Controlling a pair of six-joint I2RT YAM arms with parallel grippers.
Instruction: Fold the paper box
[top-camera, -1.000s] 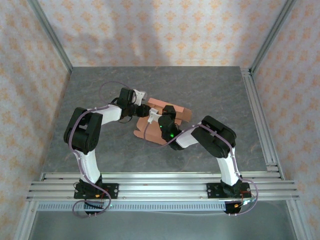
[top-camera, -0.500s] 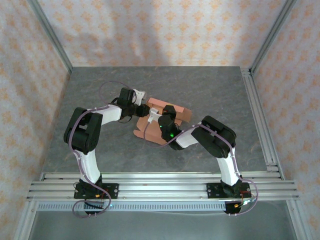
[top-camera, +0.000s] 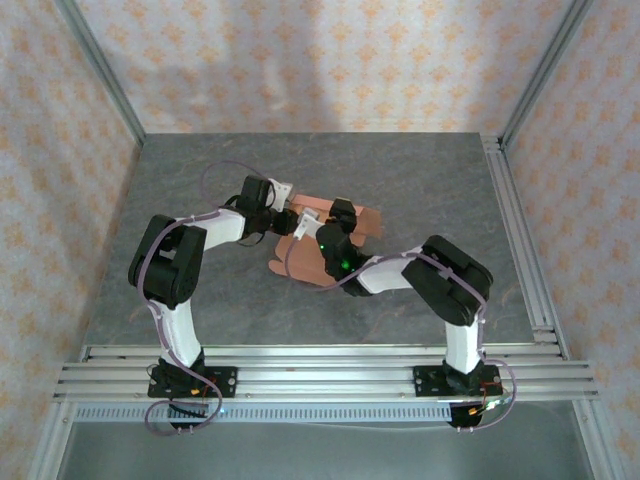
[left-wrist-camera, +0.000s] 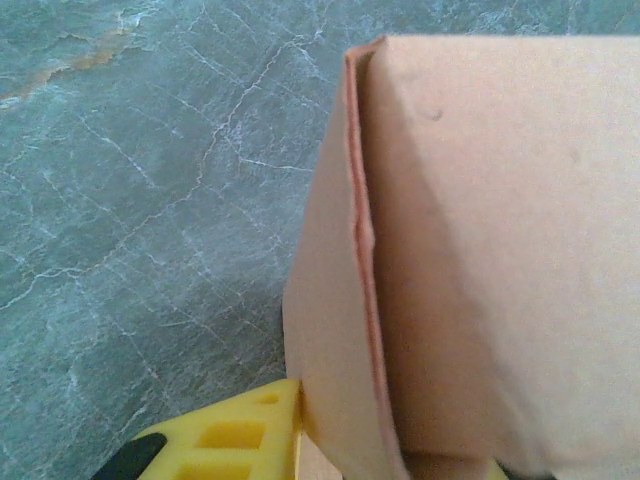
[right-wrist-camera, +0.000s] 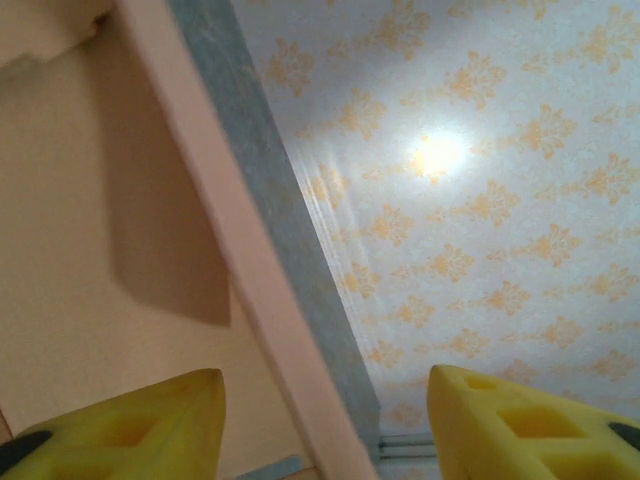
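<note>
A salmon-orange thin card paper box (top-camera: 298, 262), partly folded, lies on the grey marbled desk (top-camera: 420, 170) near its middle, between the two arms. The left end effector (top-camera: 297, 222) reaches in from the left and its jaws stand narrow, around a raised wall of the box (left-wrist-camera: 470, 250); one yellow finger (left-wrist-camera: 235, 438) presses against the card's outer face. The right end effector (top-camera: 340, 213) hovers over the box's far right part with its jaws wide (right-wrist-camera: 325, 400). A card edge (right-wrist-camera: 250, 280) runs between the fingers, gripped by neither.
</note>
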